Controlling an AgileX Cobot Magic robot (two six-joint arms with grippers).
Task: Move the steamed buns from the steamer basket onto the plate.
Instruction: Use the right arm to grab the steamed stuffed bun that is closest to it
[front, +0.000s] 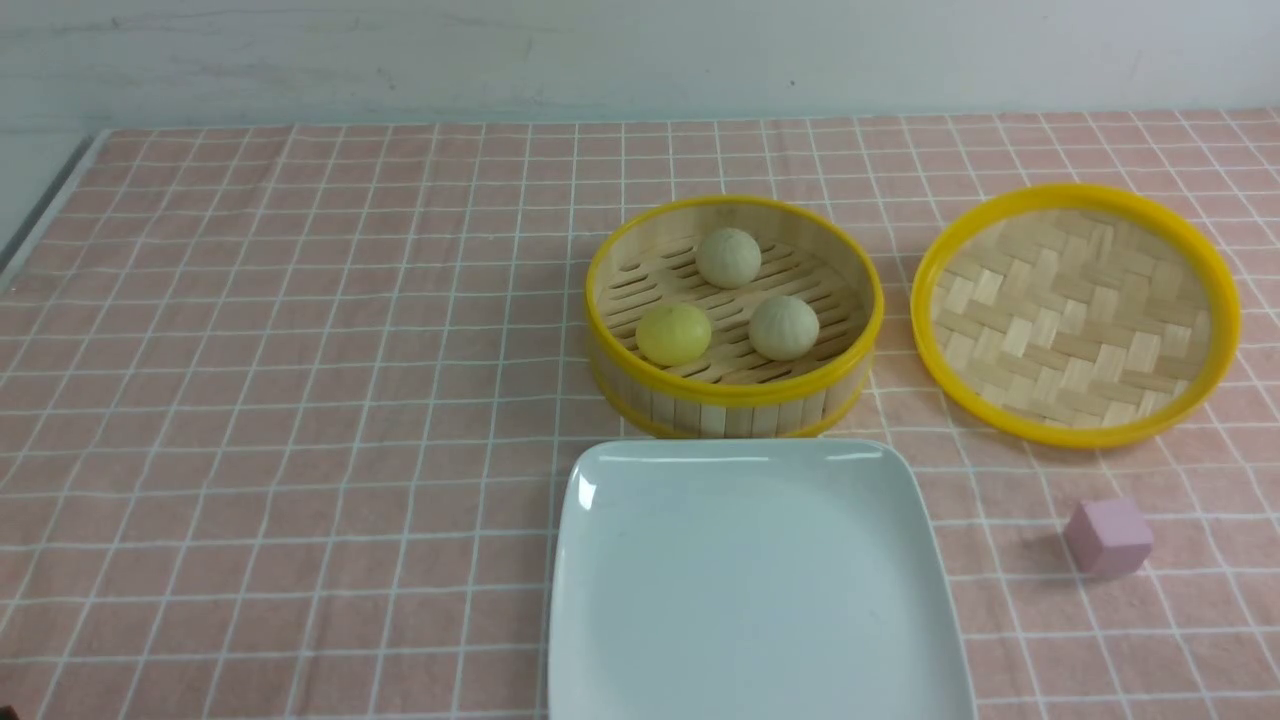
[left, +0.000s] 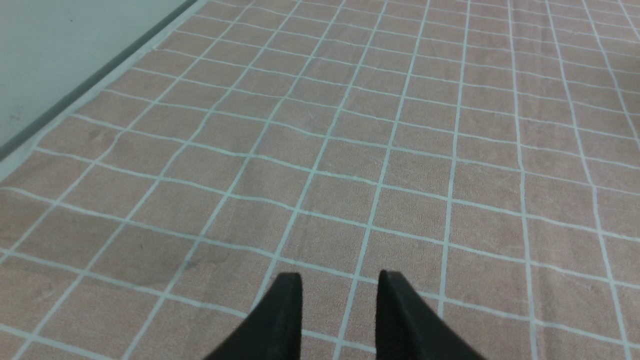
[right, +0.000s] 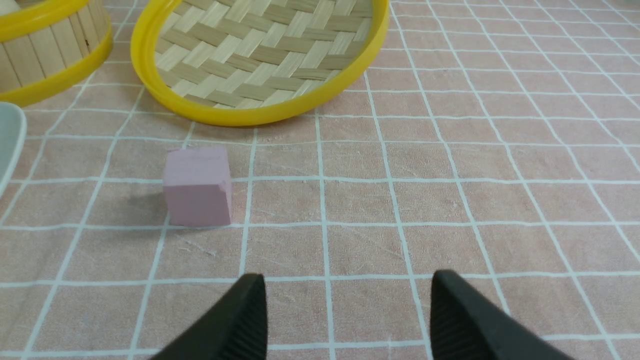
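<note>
The steamer basket (front: 735, 395) stands at the table's middle and holds three steamed buns: a pale yellow one (front: 673, 334) at its front left, a beige one (front: 783, 328) at its front right and a beige one (front: 728, 257) at the back. The white square plate (front: 750, 580) lies empty just in front of the basket. Neither gripper shows in the front view. My left gripper (left: 340, 280) is open and empty over bare cloth. My right gripper (right: 347, 282) is open wide and empty; the basket's wall (right: 45, 45) and the plate's edge (right: 12, 135) show at its view's border.
A shallow yellow-rimmed woven bamboo disc (front: 1075, 315) lies right of the basket, also in the right wrist view (right: 260, 55). A small pink cube (front: 1108, 537) sits right of the plate, also in the right wrist view (right: 197, 186). A pink checked cloth covers the table; its left edge (left: 75, 100) is near.
</note>
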